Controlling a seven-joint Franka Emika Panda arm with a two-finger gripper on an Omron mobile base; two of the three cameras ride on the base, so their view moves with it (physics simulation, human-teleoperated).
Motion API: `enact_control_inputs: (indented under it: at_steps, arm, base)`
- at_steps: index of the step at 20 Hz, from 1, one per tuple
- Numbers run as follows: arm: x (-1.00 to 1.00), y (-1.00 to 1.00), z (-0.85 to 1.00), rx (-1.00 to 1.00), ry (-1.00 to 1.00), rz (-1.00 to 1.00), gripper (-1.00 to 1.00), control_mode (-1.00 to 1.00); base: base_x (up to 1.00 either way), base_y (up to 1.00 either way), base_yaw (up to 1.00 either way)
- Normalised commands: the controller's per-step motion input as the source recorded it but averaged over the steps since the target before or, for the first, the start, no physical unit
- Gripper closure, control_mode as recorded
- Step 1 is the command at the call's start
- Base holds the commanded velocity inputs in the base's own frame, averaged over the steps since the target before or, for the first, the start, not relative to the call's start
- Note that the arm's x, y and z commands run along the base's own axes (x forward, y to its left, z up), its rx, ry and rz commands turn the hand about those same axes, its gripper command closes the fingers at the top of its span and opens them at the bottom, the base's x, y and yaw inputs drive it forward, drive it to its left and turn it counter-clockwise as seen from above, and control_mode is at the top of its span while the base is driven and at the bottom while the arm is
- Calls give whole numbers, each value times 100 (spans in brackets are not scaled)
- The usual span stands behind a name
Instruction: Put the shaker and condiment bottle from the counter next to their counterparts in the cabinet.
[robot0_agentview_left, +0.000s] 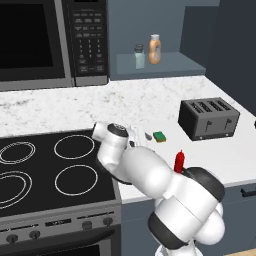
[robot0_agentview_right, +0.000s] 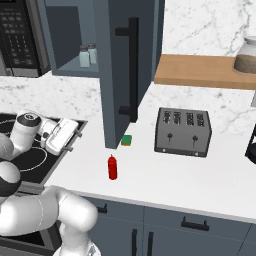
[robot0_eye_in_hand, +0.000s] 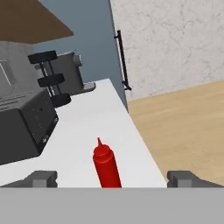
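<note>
**Red bottle on the counter, fingers spread wide**

We see the condiment bottle upright on the counter, near its front edge, well apart from the toaster. Our gripper has its 2 fingers apart with the bottle still ahead of them, untouched. In the cabinet niche stand 3 containers: 2 shakers beside an orange-tan bottle.

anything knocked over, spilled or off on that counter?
Nothing stands out. The red bottle stands upright near the counter's front edge, the toaster sits square, and the sponge lies flat. No spills show.
</note>
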Motion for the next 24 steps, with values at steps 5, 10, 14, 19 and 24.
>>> enact_control_inputs:
  at_steps: [5,10,14,19,24]
  arm:
    - [0,-37,-79,1,0,0,-100,-100]
    - [0,-30,-40,1,0,0,-100,-100]
    - [4,-1,-3,0,0,0,-100,-100]
    - [25,-23,-23,0,1,10,-100,-100]
    - [1,-31,-13,-1,1,7,-100,-100]
  base:
    - [0,0,0]
    - [0,0,0]
    - [0,0,0]
    - [0,0,0]
    - [0,0,0]
